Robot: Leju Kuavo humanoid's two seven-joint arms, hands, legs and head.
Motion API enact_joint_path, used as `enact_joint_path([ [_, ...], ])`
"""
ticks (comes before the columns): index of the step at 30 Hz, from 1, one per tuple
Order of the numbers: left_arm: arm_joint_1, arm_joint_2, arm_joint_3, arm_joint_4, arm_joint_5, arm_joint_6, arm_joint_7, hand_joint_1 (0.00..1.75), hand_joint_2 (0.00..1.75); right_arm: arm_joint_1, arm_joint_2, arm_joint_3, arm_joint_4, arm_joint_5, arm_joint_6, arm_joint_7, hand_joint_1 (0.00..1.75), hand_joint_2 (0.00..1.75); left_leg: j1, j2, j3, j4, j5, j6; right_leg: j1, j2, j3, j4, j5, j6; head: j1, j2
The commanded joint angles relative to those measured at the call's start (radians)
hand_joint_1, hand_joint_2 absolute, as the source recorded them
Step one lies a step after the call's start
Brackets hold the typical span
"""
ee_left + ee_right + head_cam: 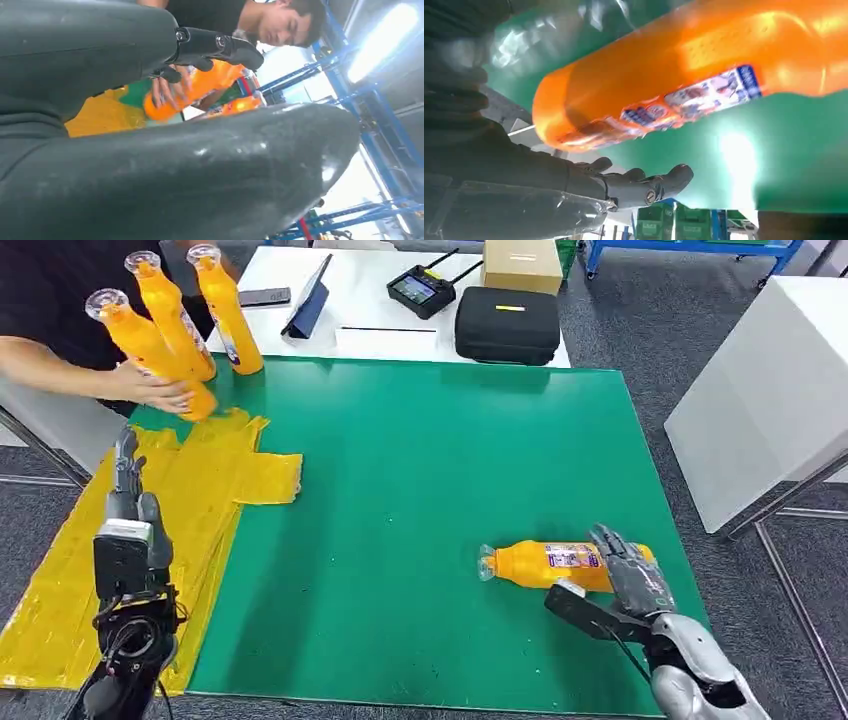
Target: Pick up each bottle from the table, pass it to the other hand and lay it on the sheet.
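Right hand (622, 580), fingers spread, reaches over an orange bottle (550, 565) lying near the table's (420, 490) right front corner, not gripping. Left hand (130, 505) hangs empty, fingers extended, over the yellow sheet (60, 610) at the left edge.

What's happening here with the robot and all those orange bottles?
The robot's right hand is reaching around an orange bottle lying on the green mat, fingers spread, not yet gripping. Its left hand waits open above the yellow sheet. At the far corner a person's hand is gathering three more bottles.
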Motion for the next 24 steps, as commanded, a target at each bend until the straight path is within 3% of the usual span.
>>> enact_joint_path([
  [1,-0.033,0.03,-0.029,0.045,0.023,0.003,-0.002,0.0,0.0,-0.111,0.058,0.099,0.177,0.014,0.014,0.013,0.0,1.75,0.001,0.001,0.007,-0.001,-0.002,0.001,0.002,0.002,0.006,-0.001,-0.001,-0.007,0.0,0.0],
  [7,-0.039,0.035,-0.03,0.042,0.058,0.001,-0.003,0.0,0.0,-0.154,0.041,0.164,0.3,0.088,0.042,0.1,0.0,1.75,0.001,0.0,0.003,-0.001,-0.001,0.0,0.001,0.001,0.003,-0.001,0.0,-0.003,0.0,0.0],
  [10,-0.045,0.056,-0.043,0.055,0.095,0.003,-0.022,0.0,0.0,-0.178,0.058,0.168,0.394,0.151,0.017,0.142,0.0,1.75,0.001,0.001,0.008,-0.001,-0.002,0.001,0.002,0.002,0.008,-0.002,-0.001,-0.007,0.0,0.0],
  [11,-0.049,0.06,-0.045,0.061,0.103,0.005,-0.029,0.0,0.0,-0.179,0.057,0.164,0.414,0.155,0.016,0.142,0.49,1.75,0.001,0.0,0.006,-0.001,-0.001,0.001,0.002,0.001,0.006,-0.002,-0.001,-0.005,0.0,0.0],
  [20,-0.054,0.063,-0.049,0.069,0.111,0.005,-0.034,0.0,0.0,-0.182,0.053,0.162,0.431,0.161,0.008,0.134,0.49,1.75,0.001,-0.002,0.009,-0.001,-0.001,0.001,0.001,-0.002,0.007,-0.002,-0.001,-0.006,0.0,0.0],
  [21,-0.058,0.066,-0.058,0.07,0.13,0.005,-0.04,0.0,0.0,-0.186,0.053,0.157,0.443,0.163,0.018,0.133,1.75,1.75,0.001,-0.001,0.008,-0.001,0.0,0.001,0.002,-0.001,0.006,-0.002,0.0,-0.004,0.0,0.0],
  [24,-0.066,0.066,-0.071,0.076,0.144,0.012,-0.045,0.0,0.0,-0.212,0.04,0.156,0.51,0.148,0.032,0.095,1.75,1.75,0.001,-0.002,0.01,0.0,0.0,0.001,0.001,-0.002,0.005,-0.002,-0.001,-0.003,0.001,0.0],
])
